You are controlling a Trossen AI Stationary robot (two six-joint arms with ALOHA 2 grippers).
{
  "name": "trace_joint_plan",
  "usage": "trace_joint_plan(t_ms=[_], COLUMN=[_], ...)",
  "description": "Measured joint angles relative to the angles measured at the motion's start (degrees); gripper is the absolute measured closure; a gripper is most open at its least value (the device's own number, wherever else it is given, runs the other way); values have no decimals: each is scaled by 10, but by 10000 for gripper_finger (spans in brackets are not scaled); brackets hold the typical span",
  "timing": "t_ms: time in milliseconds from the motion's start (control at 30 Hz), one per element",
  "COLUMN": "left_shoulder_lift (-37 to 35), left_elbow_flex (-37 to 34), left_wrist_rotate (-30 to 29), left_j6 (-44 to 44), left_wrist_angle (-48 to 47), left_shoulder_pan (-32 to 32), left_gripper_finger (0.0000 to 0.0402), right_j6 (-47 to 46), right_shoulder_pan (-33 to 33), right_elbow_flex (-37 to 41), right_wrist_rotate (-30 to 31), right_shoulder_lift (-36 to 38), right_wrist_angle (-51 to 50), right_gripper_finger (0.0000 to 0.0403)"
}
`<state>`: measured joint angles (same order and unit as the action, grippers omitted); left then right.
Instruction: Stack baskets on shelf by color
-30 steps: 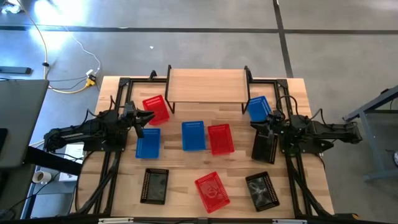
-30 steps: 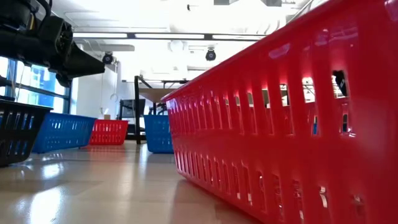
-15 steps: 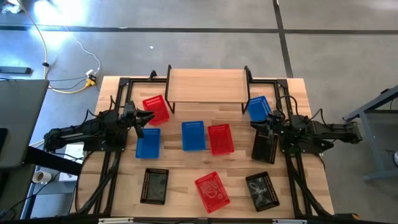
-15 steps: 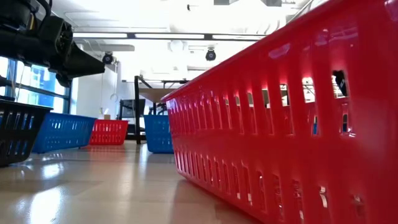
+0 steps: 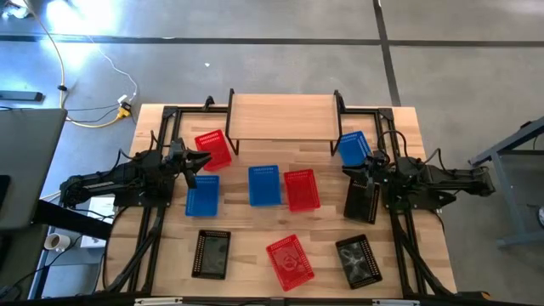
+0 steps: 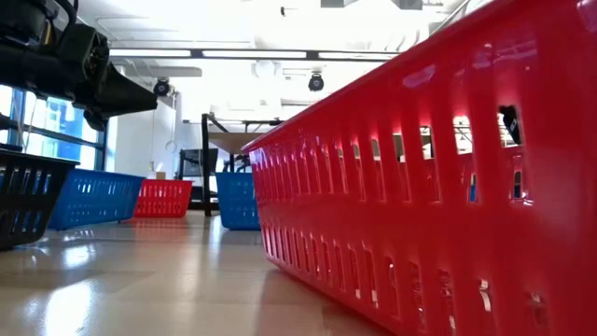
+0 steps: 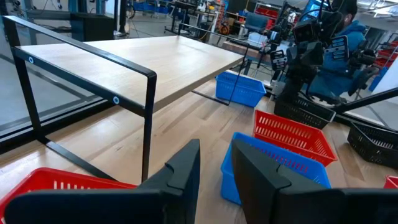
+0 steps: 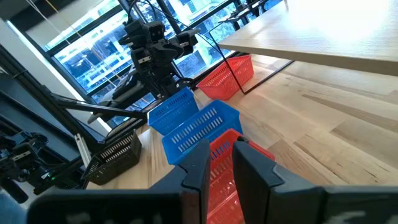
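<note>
Nine baskets are lying scattered across the desk [image 5: 255, 223]; none is sitting on the shelf [image 5: 283, 116] at its back edge. The left gripper [image 7: 214, 174] and the right gripper [image 8: 221, 163] are hovering near opposite side edges, jaws slightly parted, holding nothing.

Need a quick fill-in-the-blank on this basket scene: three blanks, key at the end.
1. The shelf top carries ___ baskets.
2. Right beside the centre blue basket, on the right arm's side, lies a ___ basket.
3. In the row along the table's front edge, the two black baskets flank a ___ one.
Missing words: no; red; red
</note>
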<state>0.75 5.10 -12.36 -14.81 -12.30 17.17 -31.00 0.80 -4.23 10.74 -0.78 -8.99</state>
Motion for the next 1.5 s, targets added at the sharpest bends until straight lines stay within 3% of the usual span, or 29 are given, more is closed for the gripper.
trace_joint_plan(t_ms=[1500], left_shoulder_lift=[0], left_elbow_flex=[0], left_wrist_rotate=[-3], left_j6=[0], left_wrist_angle=[0], left_shoulder_pan=[0], left_gripper_finger=[319], right_j6=[0], right_shoulder_pan=[0], right_elbow_flex=[0], right_wrist_rotate=[16], right_shoulder_lift=[0], right_wrist_angle=[31], right_gripper_finger=[347])
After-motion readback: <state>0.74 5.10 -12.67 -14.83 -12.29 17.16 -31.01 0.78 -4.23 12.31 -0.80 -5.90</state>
